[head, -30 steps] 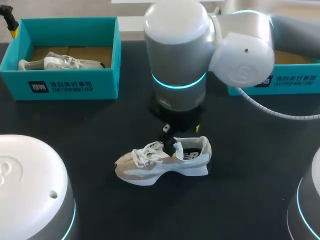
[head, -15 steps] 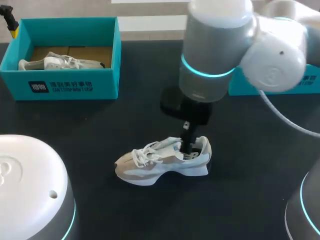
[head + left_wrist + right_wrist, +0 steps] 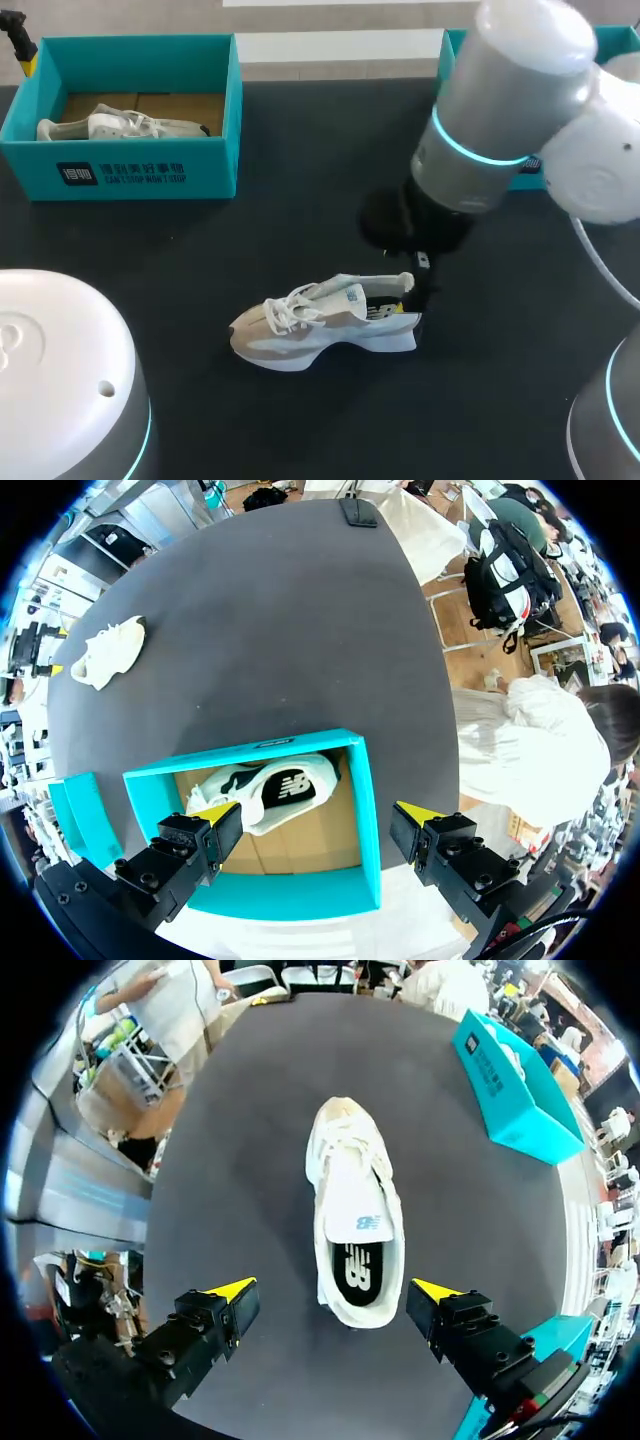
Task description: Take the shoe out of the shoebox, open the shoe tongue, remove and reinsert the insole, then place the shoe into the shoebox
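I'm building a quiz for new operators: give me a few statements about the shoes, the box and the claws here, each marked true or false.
1. The shoe on the table stands upright on its sole. True.
2. The right claw is shut on that shoe's heel. False: it is open, with its fingers clear of the shoe.
3. The shoebox under the left claw is empty. False: a second shoe lies in it.
4. The dark insole sits inside the shoe on the table. True.
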You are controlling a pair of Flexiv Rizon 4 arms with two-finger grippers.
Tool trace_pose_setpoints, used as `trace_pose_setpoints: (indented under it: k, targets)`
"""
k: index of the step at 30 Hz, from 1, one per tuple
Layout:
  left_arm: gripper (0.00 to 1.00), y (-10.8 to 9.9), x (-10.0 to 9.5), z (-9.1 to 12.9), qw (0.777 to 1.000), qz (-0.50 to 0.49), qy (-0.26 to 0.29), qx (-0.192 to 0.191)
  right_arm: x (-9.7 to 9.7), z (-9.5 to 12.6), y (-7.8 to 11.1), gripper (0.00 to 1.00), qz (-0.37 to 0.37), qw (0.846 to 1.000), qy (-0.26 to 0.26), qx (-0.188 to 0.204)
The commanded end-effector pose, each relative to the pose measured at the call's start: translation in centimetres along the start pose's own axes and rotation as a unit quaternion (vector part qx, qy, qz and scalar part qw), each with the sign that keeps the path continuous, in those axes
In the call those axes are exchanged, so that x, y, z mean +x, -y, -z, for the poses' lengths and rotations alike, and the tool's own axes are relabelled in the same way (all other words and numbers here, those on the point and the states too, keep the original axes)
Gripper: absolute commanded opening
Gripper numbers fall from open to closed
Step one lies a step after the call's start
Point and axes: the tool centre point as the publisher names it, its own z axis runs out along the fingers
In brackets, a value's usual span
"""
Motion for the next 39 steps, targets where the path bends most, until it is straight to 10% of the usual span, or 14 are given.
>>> trace_pose_setpoints:
  k: [1, 22, 39]
  targets:
    - [1.00, 0.0, 0.0, 0.0, 1.000, 0.000, -0.001, 0.000, 0.4, -0.1, 0.6, 1.00, 0.000, 0.996, 0.004, -0.088]
    - [1.00, 0.0, 0.0, 0.0, 1.000, 0.000, -0.001, 0.000, 0.4, -0.1, 0.6, 1.00, 0.000, 0.996, 0.004, -0.088]
    - [1.00, 0.0, 0.0, 0.0, 1.000, 0.000, -0.001, 0.000, -1.0, -3.3, 5.9, 1.00, -0.013, 0.989, 0.050, -0.139]
